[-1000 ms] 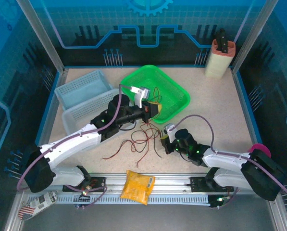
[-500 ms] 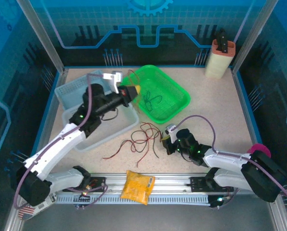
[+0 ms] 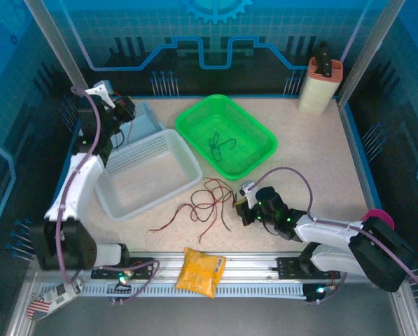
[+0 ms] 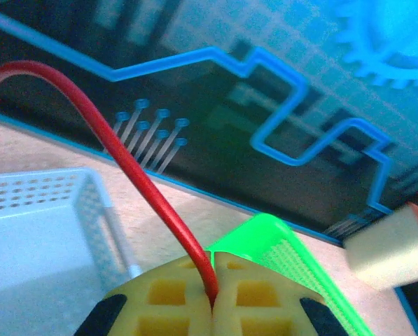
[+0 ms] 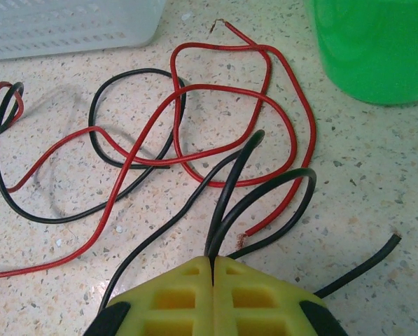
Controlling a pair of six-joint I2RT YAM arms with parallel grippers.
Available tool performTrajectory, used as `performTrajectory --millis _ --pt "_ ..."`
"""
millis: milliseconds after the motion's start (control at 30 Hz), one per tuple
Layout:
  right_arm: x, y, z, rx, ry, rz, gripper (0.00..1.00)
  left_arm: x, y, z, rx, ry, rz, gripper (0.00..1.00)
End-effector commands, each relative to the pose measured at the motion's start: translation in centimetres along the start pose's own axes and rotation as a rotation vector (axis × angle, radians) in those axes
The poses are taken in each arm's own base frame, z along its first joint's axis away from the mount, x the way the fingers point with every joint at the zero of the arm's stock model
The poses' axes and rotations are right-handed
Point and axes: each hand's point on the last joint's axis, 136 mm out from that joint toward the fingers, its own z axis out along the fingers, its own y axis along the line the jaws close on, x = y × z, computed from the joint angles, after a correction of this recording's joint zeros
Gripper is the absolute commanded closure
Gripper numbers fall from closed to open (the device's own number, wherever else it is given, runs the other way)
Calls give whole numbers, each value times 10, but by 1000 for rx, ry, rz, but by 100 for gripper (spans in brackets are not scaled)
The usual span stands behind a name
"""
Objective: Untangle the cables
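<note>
A tangle of red and black cables (image 3: 205, 206) lies on the table between the arms. My right gripper (image 3: 238, 203) is low at the tangle's right edge. In the right wrist view that gripper (image 5: 213, 269) is shut on a looped black cable (image 5: 265, 196), with red cable (image 5: 223, 91) coiled just beyond. My left gripper (image 3: 121, 108) is raised at the far left back corner. In its wrist view this gripper (image 4: 213, 294) is shut on a red cable (image 4: 124, 161) that arches up and left. One dark cable (image 3: 221, 143) lies inside the green basket (image 3: 261, 129).
A white basket (image 3: 187, 157) sits left of centre, with a light blue basket (image 3: 149, 115) behind it. A yellow packet (image 3: 200, 271) lies on the front rail. A beige holder (image 3: 319, 84) stands at the back right corner.
My left arm has swung from beside the green basket up to the far left back corner, carrying the red cable. A dark cable now lies in the green basket. The right arm has barely moved.
</note>
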Motion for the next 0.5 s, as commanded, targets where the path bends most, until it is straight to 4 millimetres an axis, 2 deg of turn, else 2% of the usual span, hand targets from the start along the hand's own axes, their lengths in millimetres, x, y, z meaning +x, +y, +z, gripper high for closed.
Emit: performTrajectory --millis 0,133,367,467 --pt "-10 3 -2 -12 -11 0 100 -5 21 30 53 35 -29 100" --pt "-13 1 -6 3 -27 0 100 0 47 63 93 93 -17 100" --pt "-14 0 -8 10 -33 9 100 0 83 93 57 133 14 100" --pt "-14 1 -8 4 -33 11 100 -10 92 102 55 121 4 100"
